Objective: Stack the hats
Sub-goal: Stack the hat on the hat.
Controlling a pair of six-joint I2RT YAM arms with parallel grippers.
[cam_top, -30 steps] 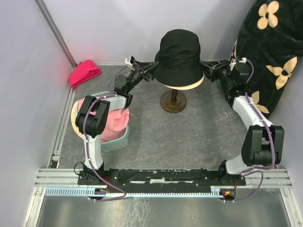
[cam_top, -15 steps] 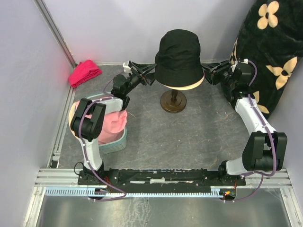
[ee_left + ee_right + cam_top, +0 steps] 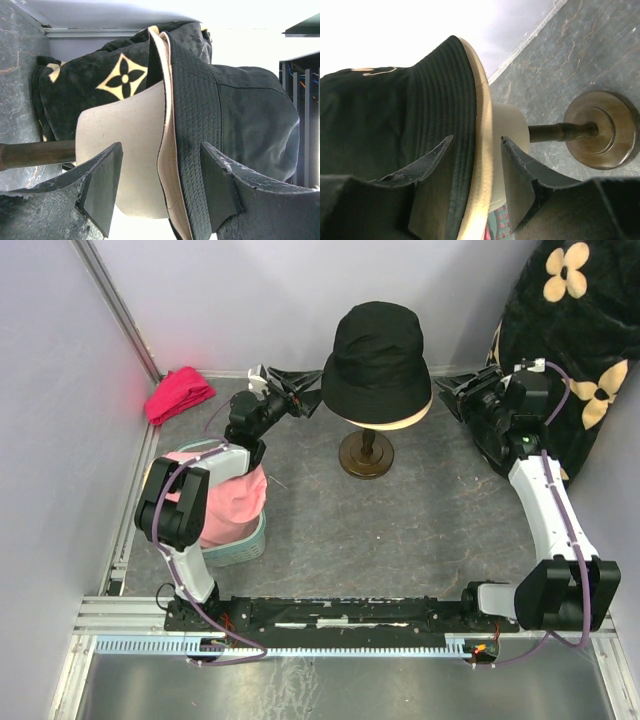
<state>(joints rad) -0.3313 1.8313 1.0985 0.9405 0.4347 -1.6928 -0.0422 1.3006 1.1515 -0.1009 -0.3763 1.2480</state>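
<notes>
Grey tabletop point(image 3: 400, 530) bears a stand point(image 3: 366, 455) with a head point(image 3: 385, 421), on which the black hat point(image 3: 378, 350) sits. Left gripper point(image 3: 306, 390) gapes wide just at the hat's left brim and right gripper point(image 3: 447, 397) is part open near its right brim, the brim lined up with each gap in the wrist views. A pink hat point(image 3: 233, 502) lies in the basket point(image 3: 245, 544) by the left arm

Grey tabletop point(image 3: 400, 530) with red cloth bundle point(image 3: 179, 393) far left, teal basket point(image 3: 240, 544) left, round stand base point(image 3: 366, 454) centre, floral cushion point(image 3: 570, 350) right.
</notes>
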